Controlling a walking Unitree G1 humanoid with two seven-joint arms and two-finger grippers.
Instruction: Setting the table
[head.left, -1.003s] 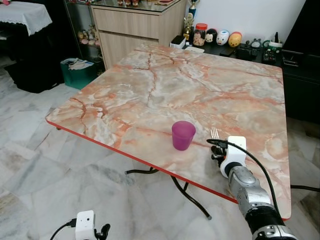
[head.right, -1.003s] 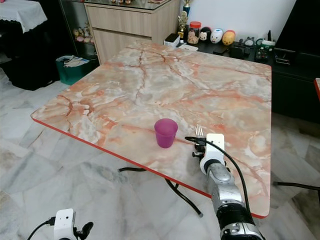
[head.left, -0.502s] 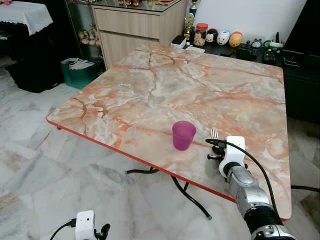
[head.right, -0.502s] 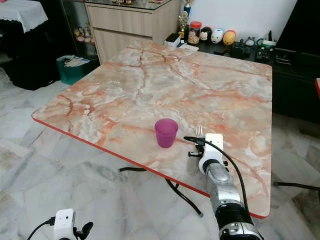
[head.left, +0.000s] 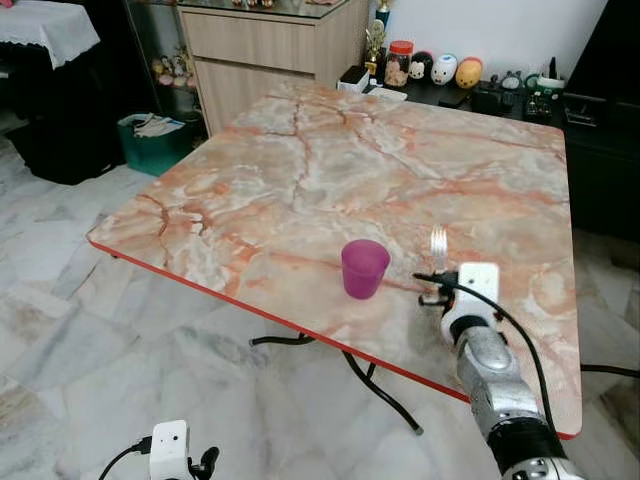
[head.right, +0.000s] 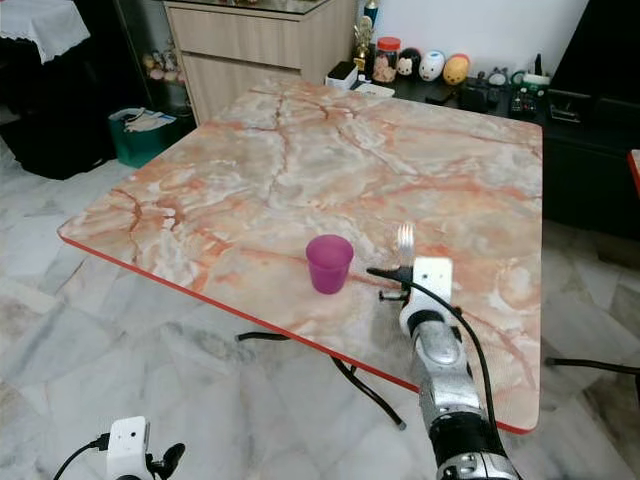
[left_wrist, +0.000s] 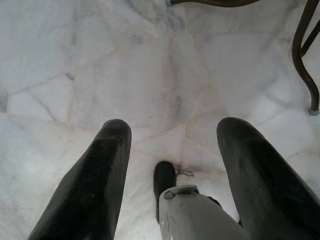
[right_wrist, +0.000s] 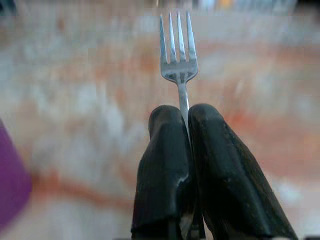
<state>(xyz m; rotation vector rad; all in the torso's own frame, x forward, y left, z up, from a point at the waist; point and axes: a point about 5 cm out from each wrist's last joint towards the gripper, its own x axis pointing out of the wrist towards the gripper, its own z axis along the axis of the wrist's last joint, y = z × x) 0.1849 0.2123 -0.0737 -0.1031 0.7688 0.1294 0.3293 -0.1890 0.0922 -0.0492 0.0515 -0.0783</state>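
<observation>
The right arm is stretched forward, its gripper (right_wrist: 185, 117) clamped tight around a fork (right_wrist: 178, 47) held tines-up. The left arm is hung low, its gripper (left_wrist: 172, 137) spread wide apart.

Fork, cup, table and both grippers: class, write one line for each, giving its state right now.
Fork: gripped by its handle, tines pointing away from the gripper.
Cup: upright on the table.
Table: holds the cup.
Right gripper: shut on the fork.
Left gripper: open, above the floor.
</observation>
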